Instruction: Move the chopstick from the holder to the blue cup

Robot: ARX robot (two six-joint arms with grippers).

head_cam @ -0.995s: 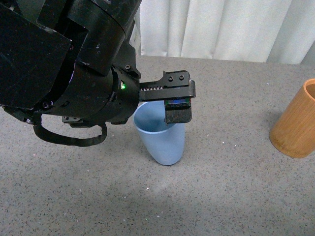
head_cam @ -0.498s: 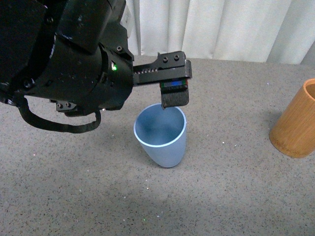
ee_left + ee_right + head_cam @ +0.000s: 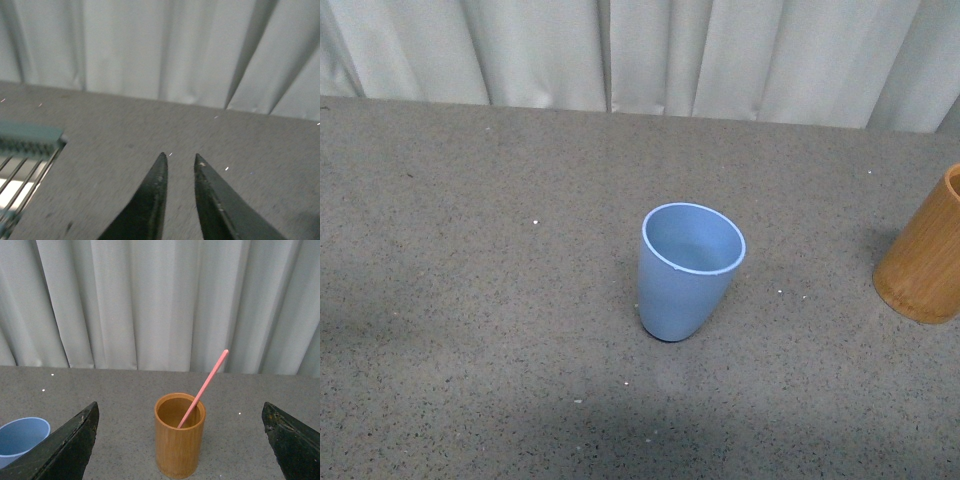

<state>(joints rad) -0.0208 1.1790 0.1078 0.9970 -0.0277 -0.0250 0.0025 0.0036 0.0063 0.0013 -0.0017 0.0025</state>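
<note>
Grey speckled table [image 3: 470,300] before white curtains [image 3: 520,50]; left pincer [image 3: 180,156] seemingly narrow, right pincer [image 3: 180,406] wide.

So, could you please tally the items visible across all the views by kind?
Blue cup: 1
Wooden holder: 1
Pink chopstick: 1
Wire rack: 1
Total: 4

Cup [image 3: 690,272] on table [image 3: 470,300] at centre, holder [image 3: 923,260] well to its right, chopstick [image 3: 202,389] leaning inside holder, curtain [image 3: 720,50] behind.
</note>
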